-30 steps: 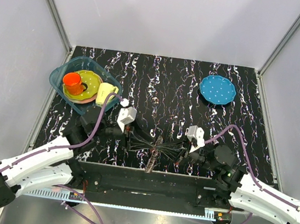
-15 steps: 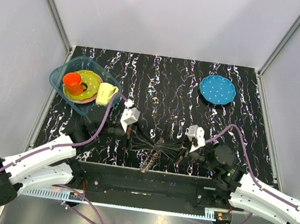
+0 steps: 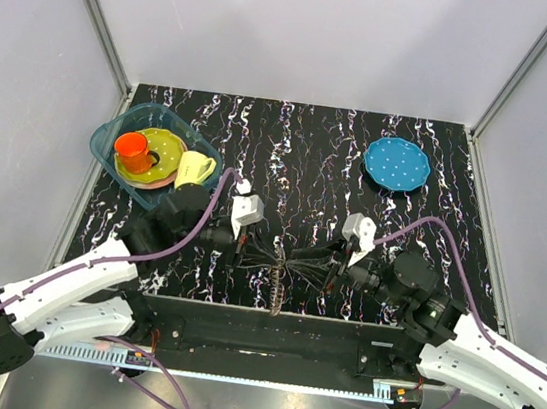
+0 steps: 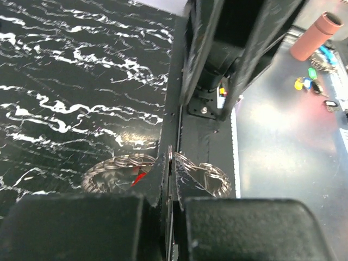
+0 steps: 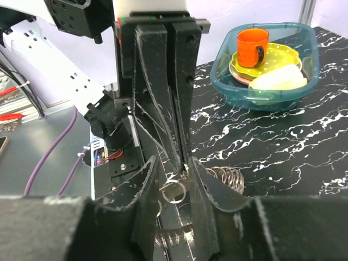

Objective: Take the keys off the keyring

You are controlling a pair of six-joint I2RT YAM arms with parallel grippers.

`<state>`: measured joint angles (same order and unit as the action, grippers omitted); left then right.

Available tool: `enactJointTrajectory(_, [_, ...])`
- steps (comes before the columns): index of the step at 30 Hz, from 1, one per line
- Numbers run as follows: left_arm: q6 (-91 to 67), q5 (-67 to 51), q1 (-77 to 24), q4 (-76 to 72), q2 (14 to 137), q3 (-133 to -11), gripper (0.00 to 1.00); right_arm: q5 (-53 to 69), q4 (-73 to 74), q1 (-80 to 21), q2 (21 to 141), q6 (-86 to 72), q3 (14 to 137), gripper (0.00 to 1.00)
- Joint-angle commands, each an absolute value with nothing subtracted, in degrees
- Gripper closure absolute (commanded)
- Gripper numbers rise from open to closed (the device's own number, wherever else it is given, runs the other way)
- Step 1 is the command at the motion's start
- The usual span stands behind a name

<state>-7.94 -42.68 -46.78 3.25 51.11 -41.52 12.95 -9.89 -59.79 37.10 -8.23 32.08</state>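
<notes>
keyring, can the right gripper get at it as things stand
Probably yes: the right gripper stands open around a keyring loop; the left gripper pinches the ring just beyond, not blocking it.

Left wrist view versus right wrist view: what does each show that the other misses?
Only the left wrist view shows the small red key at the keyring. Only the right wrist view shows the blue tub with the orange cup. Both show the keyring's wire coils above the black marbled table, with the left claw shut on it.
</notes>
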Motion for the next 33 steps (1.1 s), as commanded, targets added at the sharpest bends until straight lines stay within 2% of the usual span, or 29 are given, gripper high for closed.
enactJointTrajectory(1, [-0.4,-37.4,-46.8,14.8,52.2,-50.1,1.0,10.6,7.7,-59.6,37.2,-4.5,40.9,0.64])
enactJointTrajectory(7, [5.3,-34.5,-46.8,26.6,56.3,-56.3,1.0,15.4,19.3,-59.7,41.7,1.5,48.2,0.61])
enactJointTrajectory(15, [7.3,-34.7,-46.8,37.8,59.1,-62.6,1.0,19.5,25.1,-59.5,51.4,7.6,54.7,0.61])
enactJointTrajectory(25, [7.8,-39.6,-46.8,40.2,58.6,-63.3,1.0,32.0,15.8,-57.0,56.1,12.0,54.0,0.58])
enactJointTrajectory(33, [7.6,-41.5,-46.8,40.0,58.9,-63.4,1.0,35.7,9.9,-55.3,59.2,10.3,52.3,0.57])
